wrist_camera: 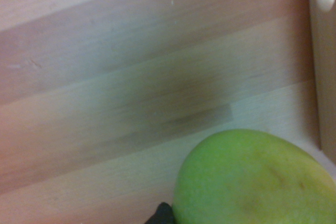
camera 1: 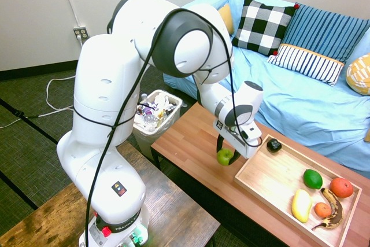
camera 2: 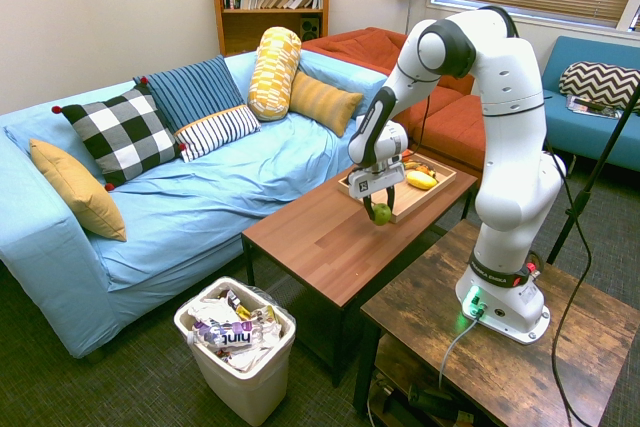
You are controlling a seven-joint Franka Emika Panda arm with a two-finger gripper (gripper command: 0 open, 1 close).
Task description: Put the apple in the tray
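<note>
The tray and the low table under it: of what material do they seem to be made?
The tray looks like pale wood, smooth, perhaps lightly varnished: fine light grain shows. The low table seems reddish-brown wood with a satin finish, from its joined strips; it could also be printed laminate.

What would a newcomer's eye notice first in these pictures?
Probably the large white robot arm, reaching over the reddish-brown table with a green apple in its hand. Next, the light-blue sofa behind the table, bearing a black-and-white checked pillow.
</note>
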